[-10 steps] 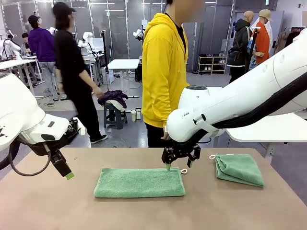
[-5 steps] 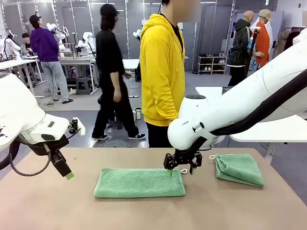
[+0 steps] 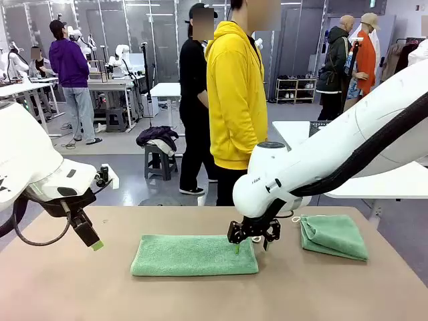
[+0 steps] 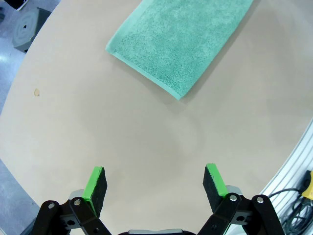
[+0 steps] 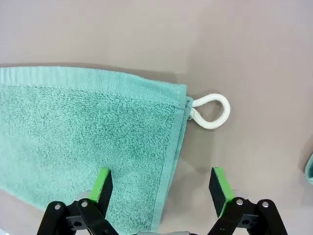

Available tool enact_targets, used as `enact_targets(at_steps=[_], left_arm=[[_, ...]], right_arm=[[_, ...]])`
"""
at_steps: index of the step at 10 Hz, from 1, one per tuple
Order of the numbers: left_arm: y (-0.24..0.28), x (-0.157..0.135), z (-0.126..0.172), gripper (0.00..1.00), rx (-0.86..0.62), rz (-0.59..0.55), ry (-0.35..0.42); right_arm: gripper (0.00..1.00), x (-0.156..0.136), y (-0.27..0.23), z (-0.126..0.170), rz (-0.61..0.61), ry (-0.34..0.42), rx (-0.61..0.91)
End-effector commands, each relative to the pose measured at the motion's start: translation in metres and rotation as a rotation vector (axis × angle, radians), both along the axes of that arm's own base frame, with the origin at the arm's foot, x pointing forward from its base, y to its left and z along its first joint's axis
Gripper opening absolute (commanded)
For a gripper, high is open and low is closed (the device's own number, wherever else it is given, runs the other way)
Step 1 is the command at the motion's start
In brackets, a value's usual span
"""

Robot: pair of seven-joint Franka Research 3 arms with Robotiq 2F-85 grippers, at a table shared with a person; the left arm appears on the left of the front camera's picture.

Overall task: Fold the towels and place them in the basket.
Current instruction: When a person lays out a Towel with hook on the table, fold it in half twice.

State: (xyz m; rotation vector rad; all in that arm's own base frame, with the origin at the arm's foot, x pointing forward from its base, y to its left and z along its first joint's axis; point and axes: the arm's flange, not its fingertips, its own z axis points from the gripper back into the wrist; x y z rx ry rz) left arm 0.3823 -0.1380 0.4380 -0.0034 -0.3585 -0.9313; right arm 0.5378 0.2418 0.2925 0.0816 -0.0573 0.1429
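Across the lower half of the front view, the tan tabletop (image 3: 67, 294) carries a long folded towel (image 3: 194, 255) at centre and a smaller folded towel (image 3: 334, 235) at centre right (the two well apart). Over the long towel's right end the right fingers (image 3: 236, 247) stand wide open, holding nothing; in the right wrist view one green pad sits over terry, the other over bare tabletop past the hem. At lower left the left fingers (image 3: 93, 242) are equally spread and empty, clear of the towel's left end. A white cord loop (image 5: 211, 111) lies just beside the towel's corner.
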Motion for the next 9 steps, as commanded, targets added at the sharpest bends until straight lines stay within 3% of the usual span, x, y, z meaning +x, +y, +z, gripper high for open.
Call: enact_targets(at_steps=[1, 2, 5, 6, 9], left_arm=[[-0.0014, -0.0006, -0.0015, 1.00, 0.001, 0.017, 0.003], [-0.0014, -0.0006, -0.0015, 1.00, 0.001, 0.017, 0.003], [-0.0014, -0.0006, -0.0015, 1.00, 0.001, 0.017, 0.003], [-0.0014, -0.0006, -0.0015, 1.00, 0.001, 0.017, 0.003], [-0.0014, -0.0006, -0.0015, 1.00, 0.001, 0.017, 0.003]], right_arm=[[1.00, -0.0004, 0.0039, -0.0053, -0.049, -0.027, -0.020], [1.00, -0.0001, 0.0033, -0.0066, -0.054, -0.024, -0.014], [0.06, 0.0016, 0.0008, -0.0065, -0.066, -0.028, 0.015], [0.00, 0.0030, -0.0002, -0.0069, -0.066, -0.017, 0.025], [0.02, 0.0043, -0.0002, -0.0109, -0.063, -0.006, 0.032]])
